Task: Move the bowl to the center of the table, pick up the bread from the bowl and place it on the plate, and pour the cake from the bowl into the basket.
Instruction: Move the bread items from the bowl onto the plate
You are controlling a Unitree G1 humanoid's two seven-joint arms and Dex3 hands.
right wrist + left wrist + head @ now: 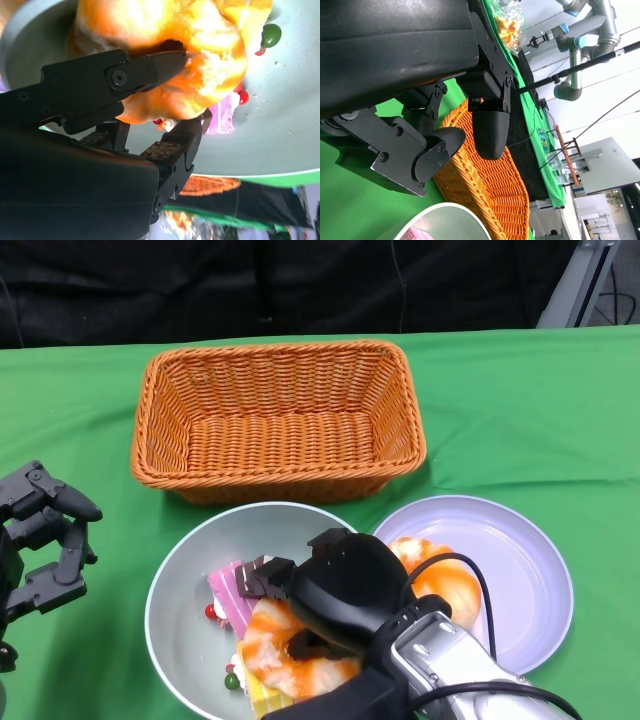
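Observation:
The grey bowl (180, 560) stands at the near centre, in front of the basket. In it lie pink and brown cake pieces (232, 600) and an orange-and-white bread (290, 665). My right hand (345, 585) reaches over the bowl and grips this bread. In the right wrist view, one finger (165, 62) presses into the bread (210, 65), with the others under it, over the bowl (290, 125). A second orange bread (445, 585) lies on the lilac plate (520, 560). My left hand (45, 540) hovers at the left, fingers nearly closed and holding nothing.
The orange wicker basket (280, 410) stands behind the bowl with nothing in it. The plate touches the bowl's right side. Small red and green bits (232, 678) lie in the bowl. Green cloth covers the table, bare at the far left and right.

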